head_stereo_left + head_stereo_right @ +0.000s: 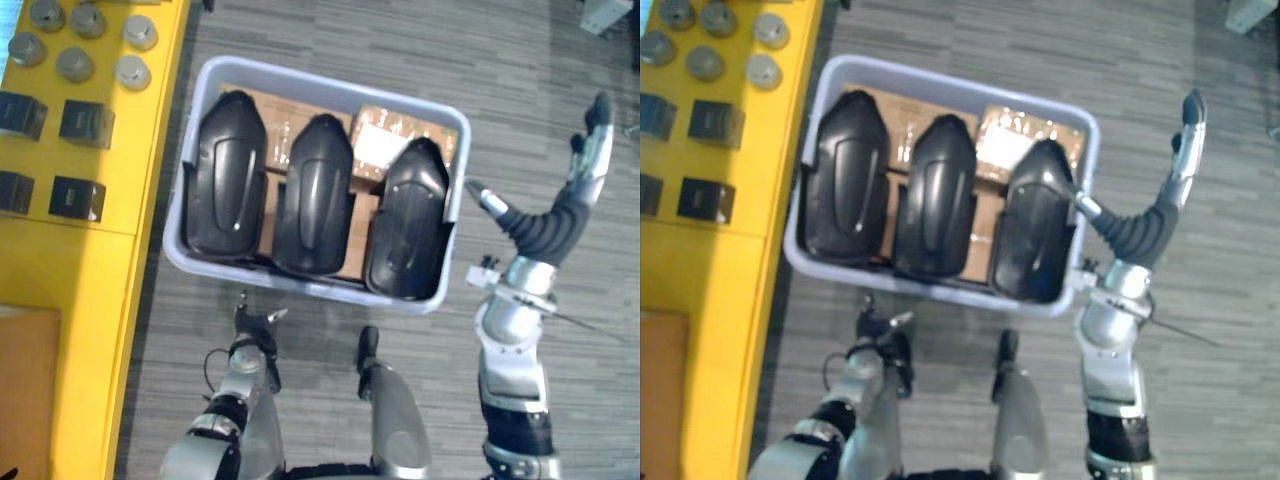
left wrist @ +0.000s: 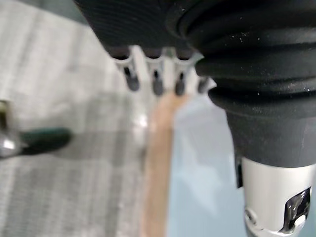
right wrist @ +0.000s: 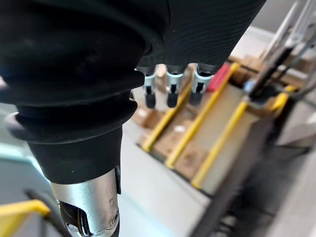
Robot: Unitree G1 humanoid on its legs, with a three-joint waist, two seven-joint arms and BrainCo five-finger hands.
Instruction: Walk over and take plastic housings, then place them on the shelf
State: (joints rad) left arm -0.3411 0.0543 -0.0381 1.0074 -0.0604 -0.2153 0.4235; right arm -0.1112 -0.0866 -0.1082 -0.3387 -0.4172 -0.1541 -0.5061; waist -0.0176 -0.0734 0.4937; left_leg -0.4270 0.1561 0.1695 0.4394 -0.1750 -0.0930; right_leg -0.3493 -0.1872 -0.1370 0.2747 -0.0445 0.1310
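First, well out beyond the left hand's outer side: yellow worktop (image 1: pixel 100 300) carrying grey round caps (image 1: pixel 75 63) and black blocks (image 1: pixel 85 122), all far from either hand. Next, left hand (image 1: pixel 252 332), low over the striped grey floor (image 1: pixel 330 40), just beside the near wall of a pale bin (image 1: pixel 330 84); fingers (image 2: pixel 157 84) straight and relaxed, nothing between them; contact with the wall impossible to tell. Ahead of that hand, inside the bin, side by side on cardboard boxes (image 1: pixel 385 135): left housing (image 1: pixel 225 175) straight beyond the left hand's fingertips, middle housing (image 1: pixel 312 195) just beside it toward the right hand, then right housing (image 1: pixel 410 220), closest to the right hand and up against the bin's wall on that side. All three black plastic, lying lengthwise, narrow ends pointing away from both hands, untouched by either. Last, right hand (image 1: pixel 578 185), raised outside the bin, just past that same wall; spread wide, fingers (image 3: pixel 172 94) straight and pointing away, thumb angled back toward the bin's rim, gripping nothing.
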